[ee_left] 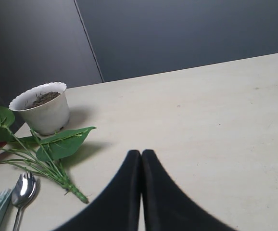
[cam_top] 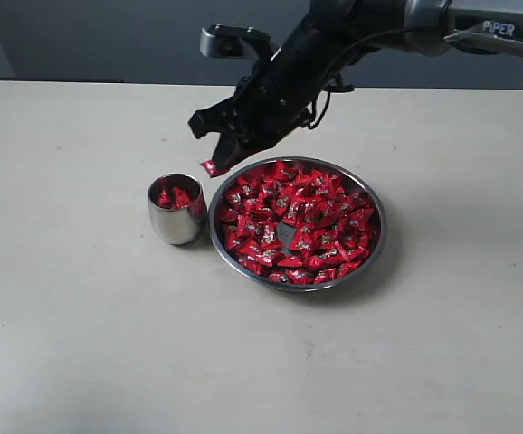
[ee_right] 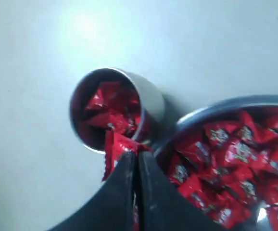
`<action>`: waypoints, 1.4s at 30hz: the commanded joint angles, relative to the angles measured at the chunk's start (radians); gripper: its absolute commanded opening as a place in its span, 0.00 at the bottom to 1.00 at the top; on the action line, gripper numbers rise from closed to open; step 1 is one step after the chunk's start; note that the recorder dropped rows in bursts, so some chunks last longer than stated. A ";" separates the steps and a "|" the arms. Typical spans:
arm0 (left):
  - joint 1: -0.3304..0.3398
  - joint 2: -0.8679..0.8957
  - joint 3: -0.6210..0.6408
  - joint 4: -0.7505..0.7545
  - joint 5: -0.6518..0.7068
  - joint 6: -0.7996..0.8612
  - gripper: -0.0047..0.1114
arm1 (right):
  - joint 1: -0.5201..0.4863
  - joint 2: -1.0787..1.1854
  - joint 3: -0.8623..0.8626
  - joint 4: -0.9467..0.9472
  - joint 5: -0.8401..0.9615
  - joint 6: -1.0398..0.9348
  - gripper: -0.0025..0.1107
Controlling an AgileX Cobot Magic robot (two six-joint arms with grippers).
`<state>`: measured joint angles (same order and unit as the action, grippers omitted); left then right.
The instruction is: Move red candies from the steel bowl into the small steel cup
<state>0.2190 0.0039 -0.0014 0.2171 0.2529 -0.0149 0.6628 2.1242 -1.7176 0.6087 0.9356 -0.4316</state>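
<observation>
Beige tabletop (cam_top: 80,344). My right fingers (ee_right: 122,192) pinch one red candy (ee_right: 111,149) by a corner, near the small steel cup (ee_right: 153,103); thin grip, could drop outside.

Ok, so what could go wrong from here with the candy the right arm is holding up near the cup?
The fingers pinch the red candy only by one edge, so it might slip out early. The small steel cup is narrow, already holds candies and stands right beside the steel bowl; a release slightly off could drop it on the table or back in the bowl. Coming lower, the fingers could nudge the cup over.
</observation>
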 commanded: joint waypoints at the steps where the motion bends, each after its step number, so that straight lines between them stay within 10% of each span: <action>1: -0.003 -0.004 0.001 0.004 -0.013 -0.004 0.04 | 0.075 0.035 -0.002 0.026 -0.079 -0.035 0.01; 6: -0.003 -0.004 0.001 0.004 -0.013 -0.004 0.04 | 0.095 0.053 -0.002 0.005 -0.107 -0.046 0.04; 12: -0.003 -0.004 0.001 0.004 -0.013 -0.004 0.04 | 0.095 0.045 -0.002 -0.010 -0.133 -0.046 0.47; 19: -0.003 -0.004 0.001 0.004 -0.013 -0.004 0.04 | 0.051 -0.029 -0.002 -0.140 -0.166 0.007 0.33; 28: -0.003 -0.004 0.001 0.004 -0.013 -0.004 0.04 | -0.103 -0.040 0.000 -0.245 0.006 0.097 0.52; 42: -0.003 -0.004 0.001 0.004 -0.013 -0.004 0.04 | -0.101 0.061 0.057 -0.170 0.113 0.093 0.52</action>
<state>0.2190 0.0039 -0.0014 0.2171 0.2529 -0.0149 0.5631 2.1824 -1.6657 0.4216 1.0374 -0.3371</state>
